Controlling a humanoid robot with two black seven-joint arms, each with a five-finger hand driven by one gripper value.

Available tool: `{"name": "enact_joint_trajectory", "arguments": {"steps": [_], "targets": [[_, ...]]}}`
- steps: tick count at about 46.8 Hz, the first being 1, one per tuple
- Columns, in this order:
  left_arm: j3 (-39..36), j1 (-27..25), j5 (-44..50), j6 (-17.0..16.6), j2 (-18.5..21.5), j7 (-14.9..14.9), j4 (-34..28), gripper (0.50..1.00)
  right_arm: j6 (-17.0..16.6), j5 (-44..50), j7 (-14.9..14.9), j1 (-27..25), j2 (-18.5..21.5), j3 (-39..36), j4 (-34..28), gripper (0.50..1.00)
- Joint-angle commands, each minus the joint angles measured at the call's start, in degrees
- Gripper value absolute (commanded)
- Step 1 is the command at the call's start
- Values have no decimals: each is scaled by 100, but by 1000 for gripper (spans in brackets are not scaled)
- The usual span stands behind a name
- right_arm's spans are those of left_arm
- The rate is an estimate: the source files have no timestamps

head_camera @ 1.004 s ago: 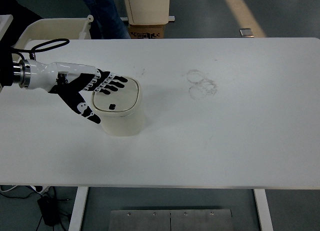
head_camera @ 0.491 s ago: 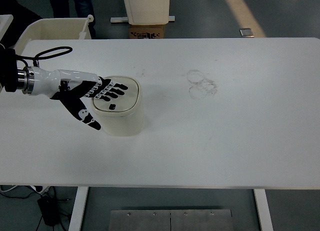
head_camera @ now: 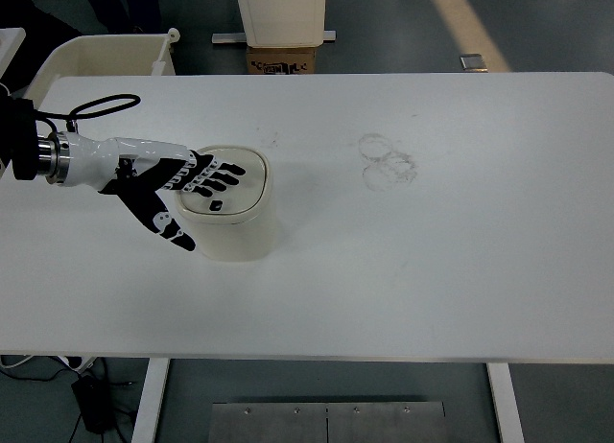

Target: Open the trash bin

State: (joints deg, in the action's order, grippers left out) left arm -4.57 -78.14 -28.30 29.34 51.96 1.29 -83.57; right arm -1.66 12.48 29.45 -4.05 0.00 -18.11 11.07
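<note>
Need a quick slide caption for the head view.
Left hand spread flat over the closed lid of the cream trash bin on the white table.

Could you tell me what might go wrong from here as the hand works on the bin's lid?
The left hand lies with its fingers spread flat across the trash bin lid, toward its left side, so an off-centre push might tip or slide the light bin on the table. The thumb hangs outside the bin's wall and could snag it. The lid's small dark spot is uncovered, so the press may miss it.
</note>
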Motion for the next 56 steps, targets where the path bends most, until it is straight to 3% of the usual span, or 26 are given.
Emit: {"name": "enact_joint_trajectory", "arguments": {"steps": [1,12,35,43,56], "targets": [[0,10,-1,2,-1,3,-2,1000,-1,0,0,0,0,0,0,991],[35,-96,43,-7,16,3,-2,1000,-1,0,0,0,0,0,0,991],[122,-1071,658,-16,34,-6,332,1000,-1,0,0,0,0,0,0,991],[430,-1168,852,-16,7,-6,797,1000,-1,0,0,0,0,0,0,991],[896,-1159,1229,-16,-528,-50,2142,1000,-1,0,0,-8,0,0,-9,991]]}}
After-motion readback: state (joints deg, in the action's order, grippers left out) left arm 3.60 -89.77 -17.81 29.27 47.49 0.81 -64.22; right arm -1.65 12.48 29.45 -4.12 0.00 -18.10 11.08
